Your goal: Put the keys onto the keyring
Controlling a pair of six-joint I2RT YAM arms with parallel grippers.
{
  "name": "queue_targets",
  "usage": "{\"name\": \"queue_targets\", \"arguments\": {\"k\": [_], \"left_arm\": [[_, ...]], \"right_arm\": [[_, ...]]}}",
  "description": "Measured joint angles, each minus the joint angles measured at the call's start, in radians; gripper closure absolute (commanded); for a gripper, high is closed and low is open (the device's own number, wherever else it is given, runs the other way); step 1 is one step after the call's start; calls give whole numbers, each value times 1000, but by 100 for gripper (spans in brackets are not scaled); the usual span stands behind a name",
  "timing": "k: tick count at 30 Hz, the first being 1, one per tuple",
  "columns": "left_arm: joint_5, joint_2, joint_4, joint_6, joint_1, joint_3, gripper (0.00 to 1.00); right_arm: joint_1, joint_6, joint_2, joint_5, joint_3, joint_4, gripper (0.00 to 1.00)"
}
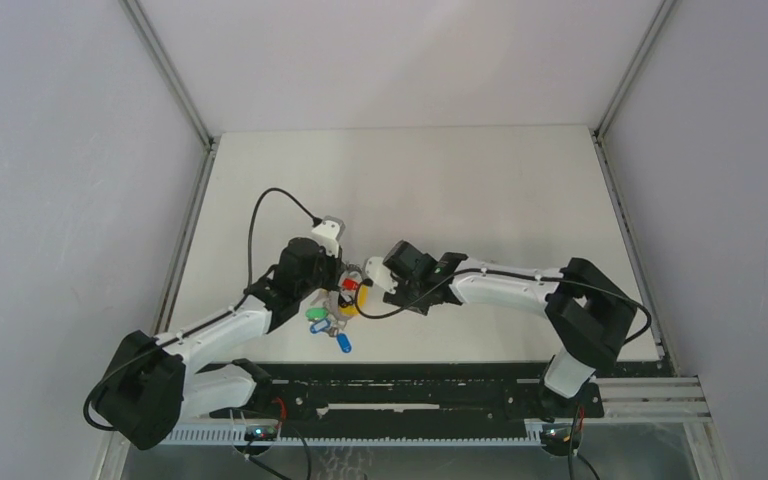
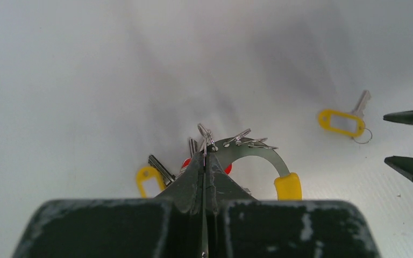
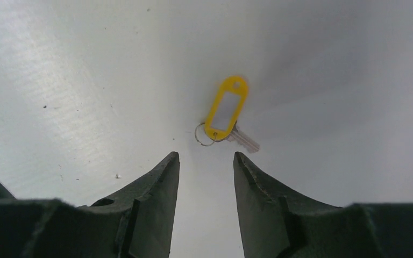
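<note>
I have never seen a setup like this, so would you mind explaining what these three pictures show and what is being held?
Two robot arms are bolted at the near edge of a white table. The overhead picture looks down from above and behind them; the other two come from cameras on each wrist.

The left gripper is shut on the keyring, a grey metal ring with a yellow part, hung with coloured keys.

The right gripper is open and holds nothing. Just ahead of its fingers a loose yellow-tagged key lies flat on the table with its small wire loop. The left wrist view shows it off to the right.
</note>
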Motion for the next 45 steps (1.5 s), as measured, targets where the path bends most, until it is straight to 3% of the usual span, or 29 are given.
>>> {"name": "queue_targets", "arguments": {"k": [12, 29, 32, 36, 45], "left_arm": [[0, -10, 0, -26, 12, -17, 100], [2, -10, 0, -32, 12, -17, 100], [4, -10, 0, -32, 12, -17, 100], [5, -10, 0, -33, 12, -17, 100], [5, -10, 0, -32, 12, -17, 100]], "right_arm": [[75, -132, 137, 148, 83, -109, 60], [100, -218, 206, 217, 120, -100, 62], [102, -229, 216, 218, 131, -100, 69], [105, -233, 237, 214, 148, -101, 99], [86, -194, 179, 114, 117, -67, 100]]}}
